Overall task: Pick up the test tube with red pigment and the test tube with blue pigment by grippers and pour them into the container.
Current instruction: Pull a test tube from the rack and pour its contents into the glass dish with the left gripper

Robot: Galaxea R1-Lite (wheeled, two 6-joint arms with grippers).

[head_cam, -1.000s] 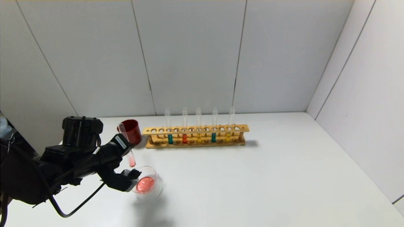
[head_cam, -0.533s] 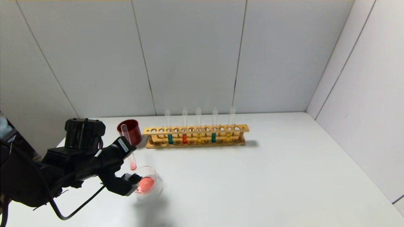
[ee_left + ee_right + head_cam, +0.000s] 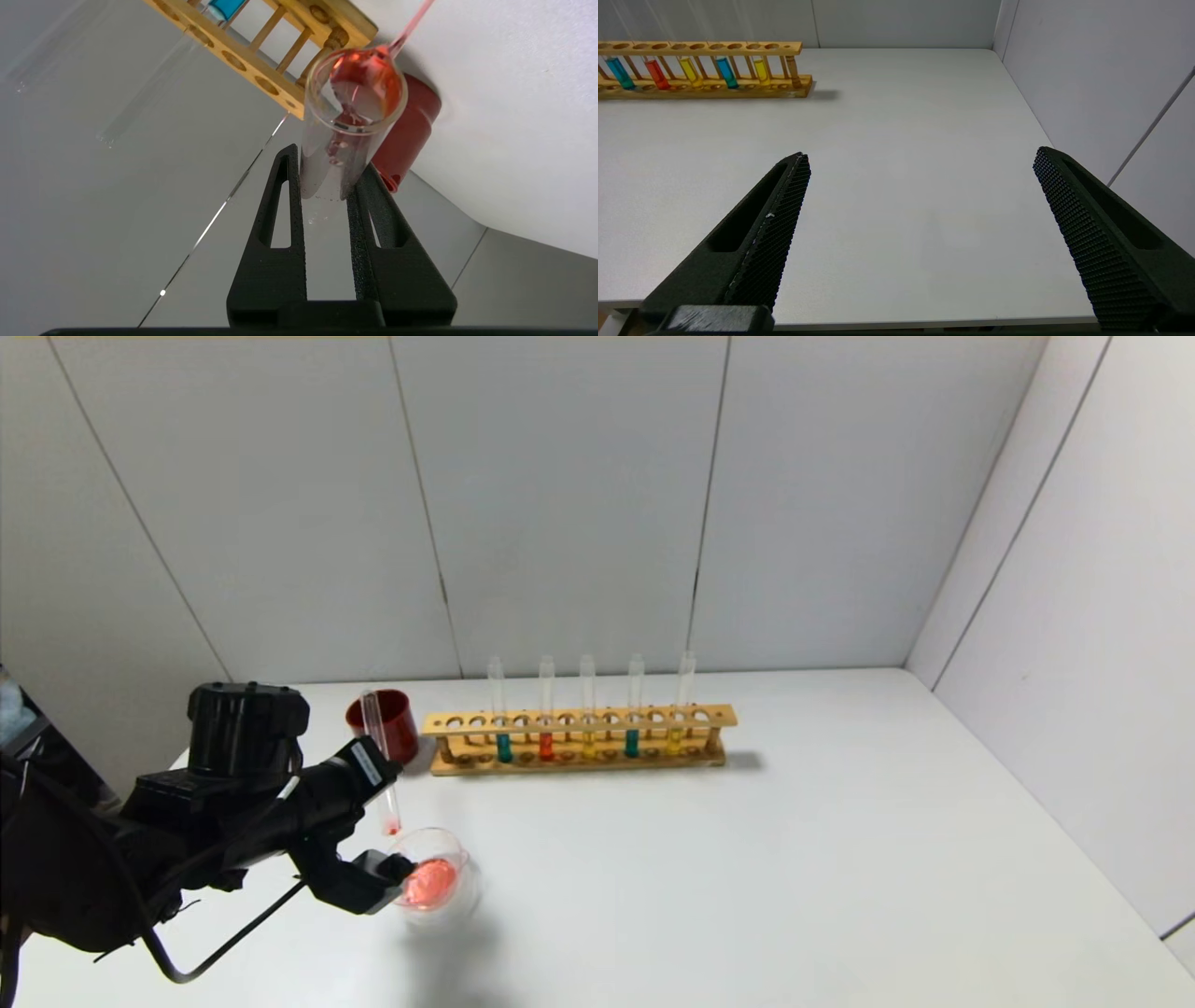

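Red tube is clamped tipped mouth-down in the left end effector, its tip just above the dish of red liquid on the bench. Blue tubes are kept in the rack. Right end effector is held wide apart above the bench.

The bulky matte-black left arm carries a round knurled housing, a white label strip and a looping black cable. Both hands, left hand and right hand, have slotted black fingers with dimpled pads.
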